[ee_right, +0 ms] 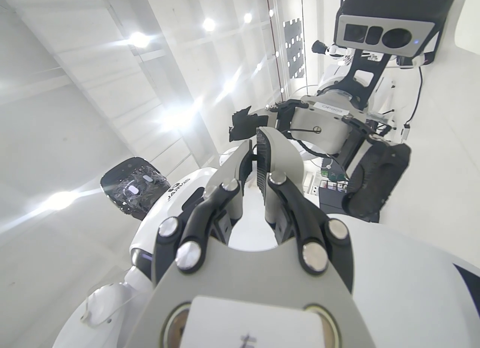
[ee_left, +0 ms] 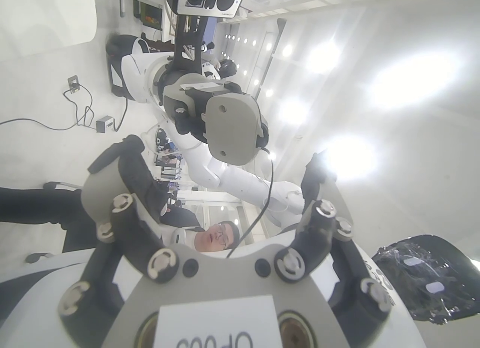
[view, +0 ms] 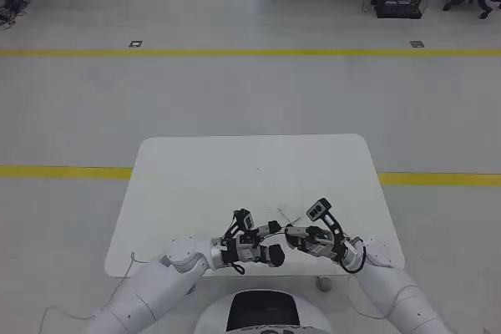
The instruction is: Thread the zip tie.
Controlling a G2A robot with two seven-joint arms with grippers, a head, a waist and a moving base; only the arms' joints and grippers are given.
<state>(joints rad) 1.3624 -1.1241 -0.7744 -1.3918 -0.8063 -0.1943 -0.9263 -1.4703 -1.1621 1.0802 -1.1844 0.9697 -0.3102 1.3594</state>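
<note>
The thin black plastic zip tie (view: 288, 222) is showing as a fine dark strip in the air between the two claws, hanging over the near part of the table, just in front of the robot. The right gripper (ee_right: 255, 141) is pinching down, its two ribbed pads drawn in to a narrow slit, and a small dark piece is sitting across that slit, so it is gripping the tie. The left gripper (ee_left: 221, 162) is facing it from just beside, its black-tipped fingers (ee_left: 125, 165) spreading wide apart and holding nothing. Both claws are hovering close together, tips pointing at each other, clear of the rounded white rectangular table (view: 234, 167). Beyond the table, yellow lines (view: 250, 53) are running across the pale grey floor.
</note>
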